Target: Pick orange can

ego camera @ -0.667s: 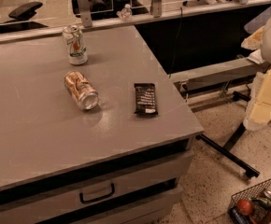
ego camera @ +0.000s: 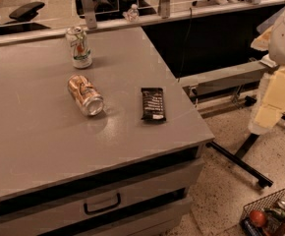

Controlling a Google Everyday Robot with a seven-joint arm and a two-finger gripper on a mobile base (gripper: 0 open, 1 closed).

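The orange can [ego camera: 85, 95] lies on its side on the grey table [ego camera: 39, 146], left of the middle, with its shiny silver end facing the front right. My gripper [ego camera: 271, 104] hangs at the end of the pale arm at the right edge of the view. It is off the table, above the floor and far to the right of the can. It holds nothing that I can see.
A white can with green and orange print [ego camera: 79, 47] stands upright behind the orange can. A dark snack bar [ego camera: 153, 103] lies to its right near the table edge. A wire basket [ego camera: 272, 215] with items sits on the floor at the bottom right. A metal frame [ego camera: 231, 156] stands beside the table.
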